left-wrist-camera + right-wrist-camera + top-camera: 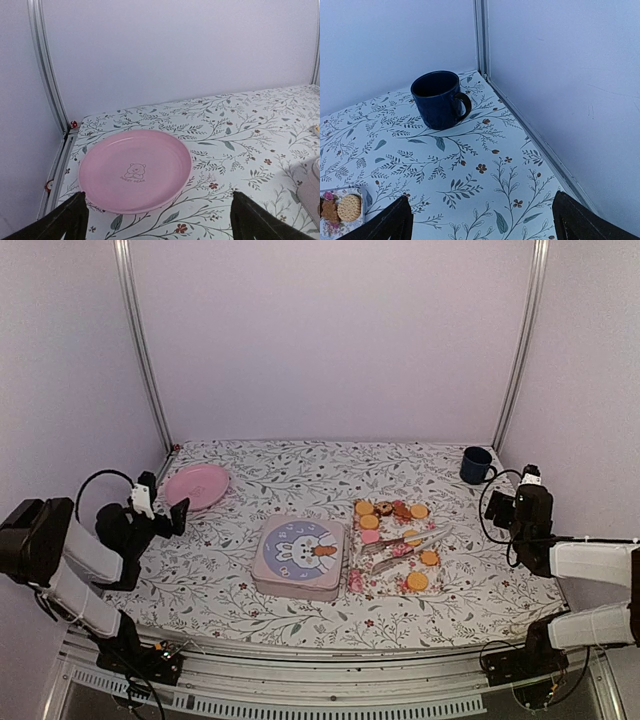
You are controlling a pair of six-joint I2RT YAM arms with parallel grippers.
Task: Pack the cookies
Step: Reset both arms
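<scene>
Well apart: cookies [349, 207], right end effector [480, 200]

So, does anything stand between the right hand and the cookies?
Nothing visible: bare tablecloth lies between the open right hand and the cookies on their tray. Tongs lie across that tray among them, and the bunny tin beside it looks closed.

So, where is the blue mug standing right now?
In the top view, the blue mug stands upright near the far right corner of the table, beyond the cookies and close to the right wall.
</scene>
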